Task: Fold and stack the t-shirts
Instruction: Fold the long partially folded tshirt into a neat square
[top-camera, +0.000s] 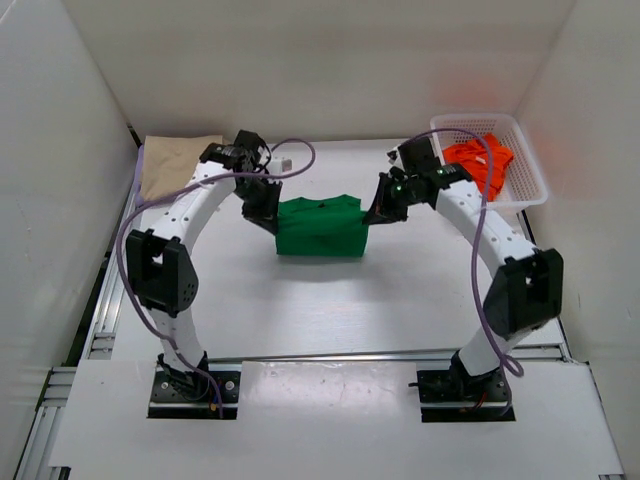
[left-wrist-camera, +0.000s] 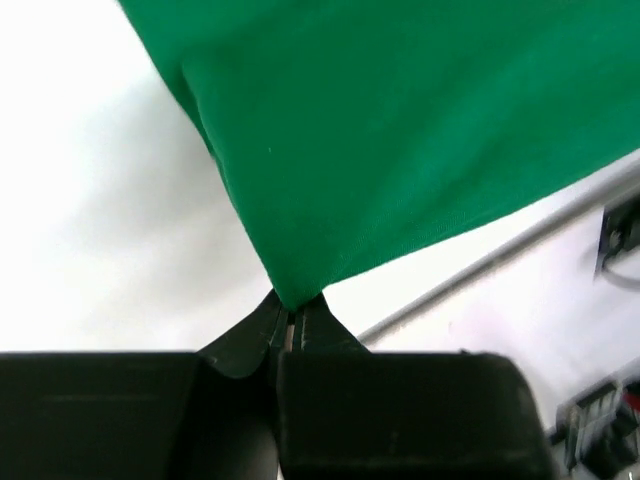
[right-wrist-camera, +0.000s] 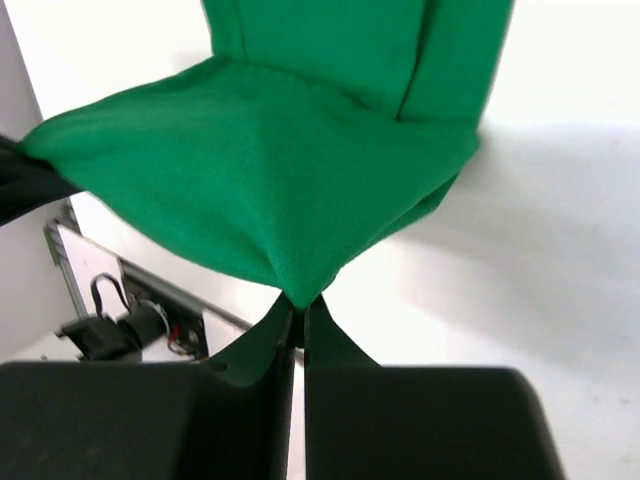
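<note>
1. The green t-shirt (top-camera: 320, 228) sits in the middle of the table (top-camera: 330, 310), right between the two arms. It's bunched into a chunky rectangle, so it looks partly folded.
2. The left gripper (left-wrist-camera: 290, 322) is pinched tight on a corner at the shirt's left edge. In the wrist view the fabric comes to a point right where the closed fingers meet.
3. The right gripper (right-wrist-camera: 300, 312) has the same deal on the right edge. Its jaws are pressed together with a green corner nipped in them, and the cloth tents up from there.
4. The tan t-shirt (top-camera: 178, 165) lies flat at the far left. The orange-red t-shirt (top-camera: 480, 160) is heaped in the white basket (top-camera: 530, 185) at the far right.
5. Handling-wise the shirt looks light, floppy and not at all stiff, so it'll sag anywhere it isn't held. It doesn't look fragile or slippery.
6. Matching corners, or the hem through both layers, seem like the smart places to grab. A thin corner pinch could probably slide out if the arms pull apart too hard.
7. This reads as mid-fold. The next move likely needs both corners carried over together at the same height, or the fold goes crooked.
</note>
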